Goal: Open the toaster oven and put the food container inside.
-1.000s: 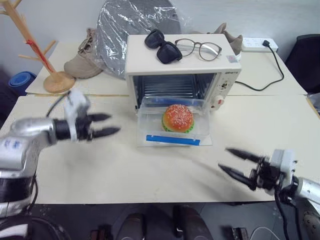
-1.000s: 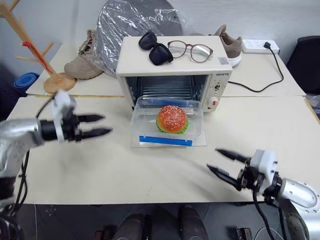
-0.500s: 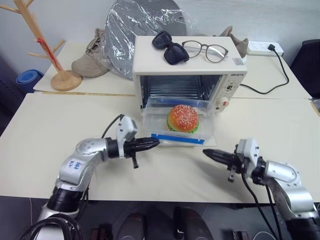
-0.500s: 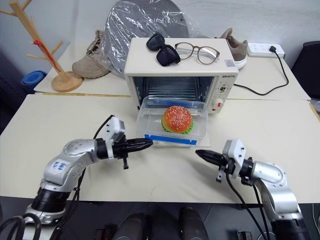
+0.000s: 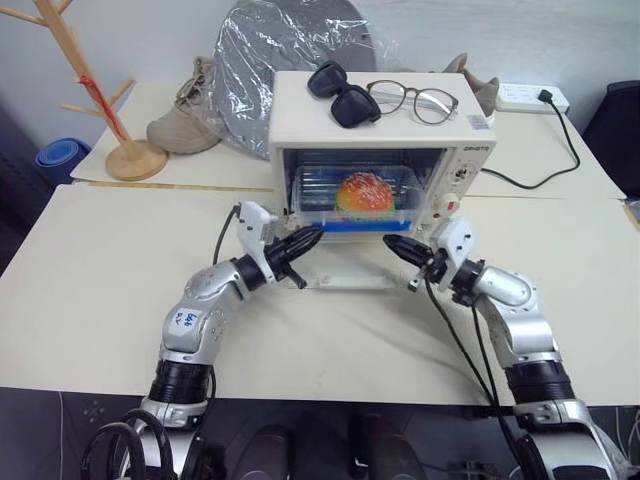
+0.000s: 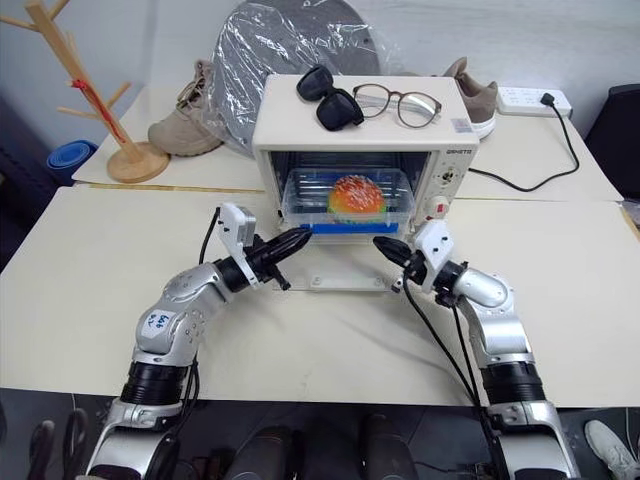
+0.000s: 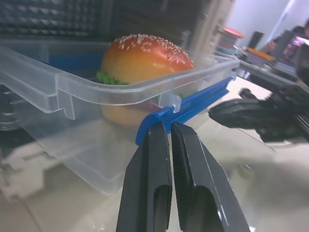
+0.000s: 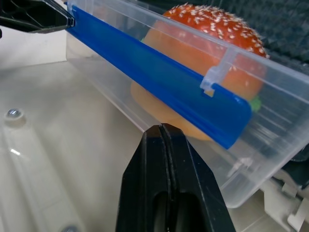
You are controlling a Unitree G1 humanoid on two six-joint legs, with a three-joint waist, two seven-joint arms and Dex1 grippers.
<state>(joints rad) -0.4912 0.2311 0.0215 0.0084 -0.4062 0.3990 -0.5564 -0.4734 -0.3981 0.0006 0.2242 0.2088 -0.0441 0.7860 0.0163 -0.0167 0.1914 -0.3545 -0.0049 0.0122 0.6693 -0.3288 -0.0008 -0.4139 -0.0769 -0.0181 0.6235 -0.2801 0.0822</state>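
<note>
The cream-white toaster oven [image 5: 455, 155] stands mid-table with its glass door [image 5: 345, 282] dropped flat in front. The clear food container [image 5: 362, 195], blue strip along its near side and a sesame-bun hamburger [image 7: 145, 53] inside, sits in the oven's mouth on the rack. My left gripper [image 5: 312, 236] is shut, its tips [image 7: 164, 126] at the left end of the blue strip [image 8: 159, 77]. My right gripper [image 5: 391, 244] is shut too, its tips [image 8: 161, 128] just below the strip near its right end. Neither holds anything.
Black sunglasses [image 5: 338, 92] and clear glasses [image 5: 415, 100] lie on the oven's top. Behind are shoes [image 5: 180, 125], a plastic-wrapped object [image 5: 270, 40], a wooden rack [image 5: 105, 120] at far left, and a power strip [image 5: 530, 95] with a cable at far right.
Both grippers went from open to shut and came forward to the oven. The food container slid from the open door into the oven's mouth.
</note>
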